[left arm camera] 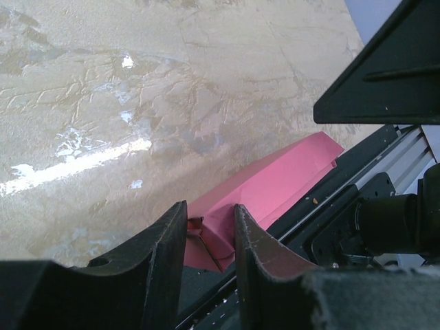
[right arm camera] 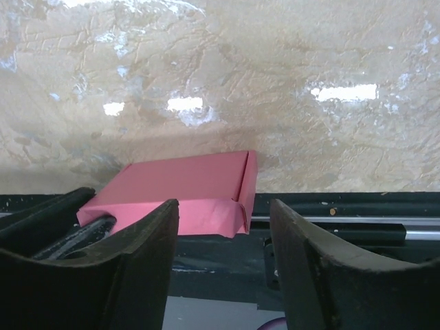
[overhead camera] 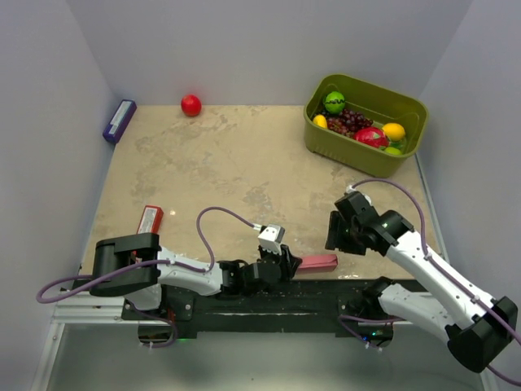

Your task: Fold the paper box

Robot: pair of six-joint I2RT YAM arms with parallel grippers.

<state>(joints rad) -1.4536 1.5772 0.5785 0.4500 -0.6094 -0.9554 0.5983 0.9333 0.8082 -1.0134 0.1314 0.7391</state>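
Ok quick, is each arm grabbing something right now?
Left end effector: closed on one end of the paper box.
Right end effector: open, holding nothing, with the box just ahead of it.

Matt paper box (right arm camera: pixel 185 185); glossy table (overhead camera: pixel 228 155).

Table (overhead camera: pixel 236 163) with basket (overhead camera: pixel 350 153), ball (overhead camera: pixel 190 105), packet (overhead camera: pixel 150 219), purple box (overhead camera: pixel 119 120), paper box (overhead camera: pixel 317 263)

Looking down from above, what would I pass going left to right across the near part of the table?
Red flat packet with a white label → left claw → pink thin-cardboard paper box → right claw.
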